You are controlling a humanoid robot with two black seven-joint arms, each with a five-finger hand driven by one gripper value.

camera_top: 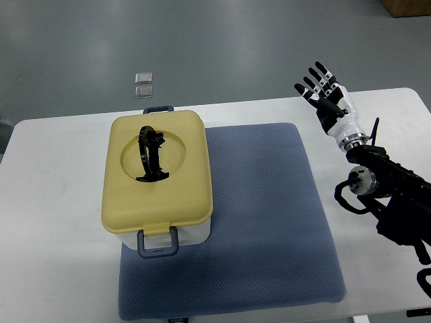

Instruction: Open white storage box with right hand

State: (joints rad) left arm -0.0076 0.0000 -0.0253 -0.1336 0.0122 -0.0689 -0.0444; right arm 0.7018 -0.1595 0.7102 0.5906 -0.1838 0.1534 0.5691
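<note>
The storage box (157,176) stands on the left part of a blue-grey mat (262,215). It has a white body, a pale yellow lid and a black folding handle (151,153) lying in the lid's round recess. A grey-blue latch (158,243) sits shut at its near side, and another latch (157,108) shows at the far side. My right hand (324,92) is raised well to the right of the box, above the table's far right part, fingers spread and holding nothing. The left arm does not show.
The white table (54,202) carries the mat; its far edge runs just behind the box. Beyond it on the grey floor lie two small clear squares (143,84). My right arm's black forearm (394,195) hangs over the table's right side.
</note>
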